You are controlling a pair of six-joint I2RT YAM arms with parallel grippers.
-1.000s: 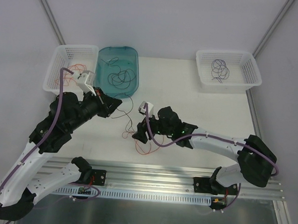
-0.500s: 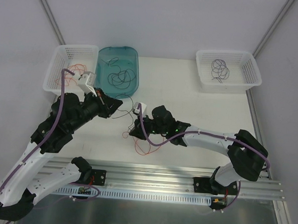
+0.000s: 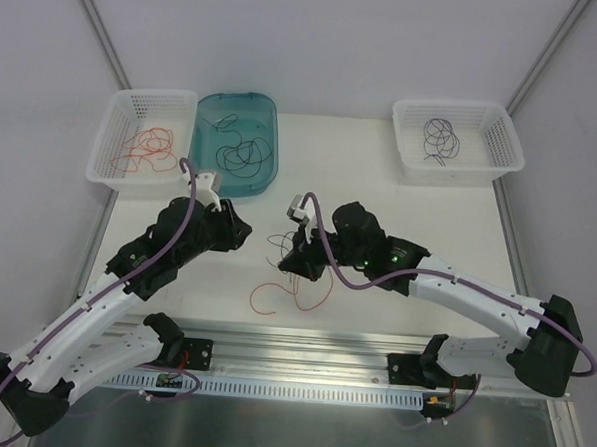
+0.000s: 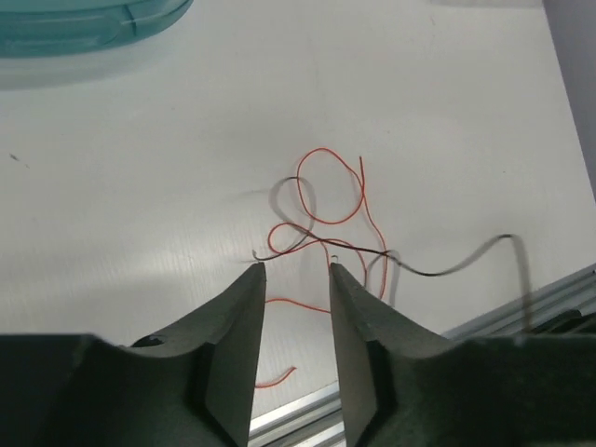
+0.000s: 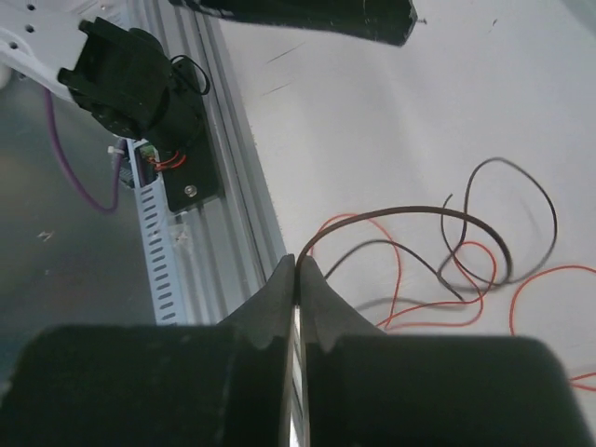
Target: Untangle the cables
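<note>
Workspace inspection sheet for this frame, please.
Surface: white table.
Job's things: orange-red and black cables tangled between the arms; more in left basket, teal tray, right basket.
Clutter: nothing seen.
Tools: left tool open, empty; right tool shut on black cable.
Cables: purple hoses run along both arms.
Surroundings: white walls, aluminium rail at near edge.

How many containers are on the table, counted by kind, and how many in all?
White baskets: 2
Teal tray: 1
Total: 3
</note>
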